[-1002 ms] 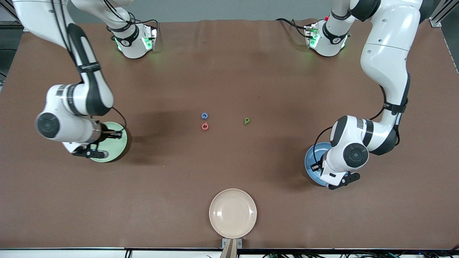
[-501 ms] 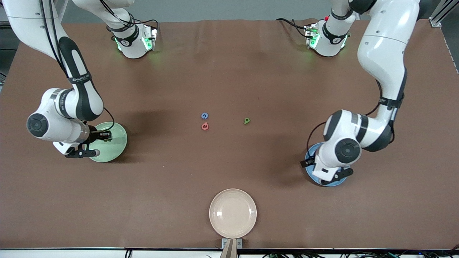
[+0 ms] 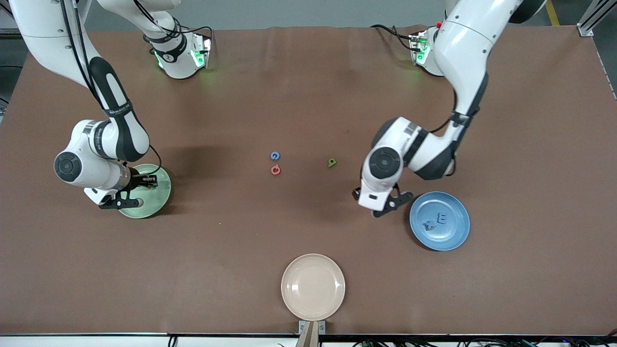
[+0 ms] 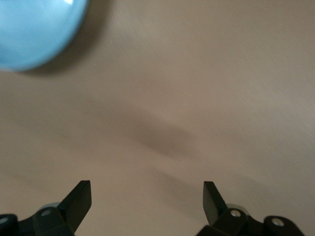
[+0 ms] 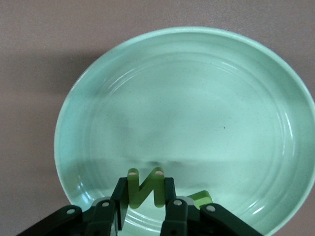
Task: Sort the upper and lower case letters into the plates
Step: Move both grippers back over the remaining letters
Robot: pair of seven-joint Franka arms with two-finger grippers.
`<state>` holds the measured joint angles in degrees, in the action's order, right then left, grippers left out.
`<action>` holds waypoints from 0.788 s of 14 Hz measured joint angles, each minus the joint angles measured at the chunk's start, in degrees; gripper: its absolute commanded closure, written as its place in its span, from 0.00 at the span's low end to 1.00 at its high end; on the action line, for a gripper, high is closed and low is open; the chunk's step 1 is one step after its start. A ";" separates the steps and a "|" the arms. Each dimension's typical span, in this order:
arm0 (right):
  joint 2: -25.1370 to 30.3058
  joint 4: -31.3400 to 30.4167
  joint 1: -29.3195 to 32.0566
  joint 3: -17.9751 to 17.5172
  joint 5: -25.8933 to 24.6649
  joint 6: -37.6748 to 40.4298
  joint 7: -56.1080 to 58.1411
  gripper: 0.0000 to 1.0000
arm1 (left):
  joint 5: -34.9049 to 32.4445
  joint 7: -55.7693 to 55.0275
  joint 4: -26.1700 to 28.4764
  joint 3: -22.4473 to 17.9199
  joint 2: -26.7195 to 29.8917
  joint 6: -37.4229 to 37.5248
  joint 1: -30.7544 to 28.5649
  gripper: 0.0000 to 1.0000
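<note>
Right gripper (image 5: 143, 209) grips a green letter (image 5: 145, 188) over the mint plate (image 5: 206, 98); left gripper (image 4: 146, 196) wide open, empty

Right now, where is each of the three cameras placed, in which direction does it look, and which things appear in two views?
Front view: high across the table, facing both bases; shows both arms, the mint plate, the blue plate and three loose letters.
Left wrist view: on the left arm, looking down at bare table; the left gripper is open; shares the blue plate's rim.
Right wrist view: on the right arm, over the mint plate; the right gripper is shut on a green letter.
</note>
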<state>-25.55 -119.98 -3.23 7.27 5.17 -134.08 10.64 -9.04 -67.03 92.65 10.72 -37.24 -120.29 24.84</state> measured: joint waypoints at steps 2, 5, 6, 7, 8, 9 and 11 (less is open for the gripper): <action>-0.72 0.00 0.00 -0.02 0.00 -0.38 0.00 0.78 | 0.00 -5.29 1.37 -0.01 -0.01 -3.00 2.62 0.00; -1.24 0.01 0.00 -0.02 0.00 -0.51 0.00 0.57 | 0.00 -13.47 4.80 0.00 -0.02 -9.32 4.73 0.00; -1.24 0.03 0.00 -0.02 0.01 -0.49 0.00 0.24 | 0.00 -15.71 5.96 0.00 -0.03 -11.15 5.15 0.00; -1.25 0.04 0.00 -0.04 0.01 -0.44 0.00 0.00 | 0.00 -18.04 7.00 0.02 -0.03 -12.82 5.68 0.01; -1.24 0.07 0.00 -0.07 0.01 -0.24 0.00 0.00 | 0.00 -20.56 7.89 0.03 -0.04 -14.23 6.27 0.01; -1.18 0.24 0.00 -0.15 0.01 0.45 0.01 0.00 | 0.00 -22.94 8.75 0.09 -0.07 -15.55 6.78 0.02; -0.21 1.20 -0.15 -0.49 0.01 3.76 0.02 0.00 | 0.00 -27.08 10.22 0.43 -0.15 -17.77 7.57 0.06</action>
<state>-25.76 -118.78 -3.38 6.78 5.18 -130.32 10.66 -9.04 -94.10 102.87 11.16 -37.39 -138.05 32.41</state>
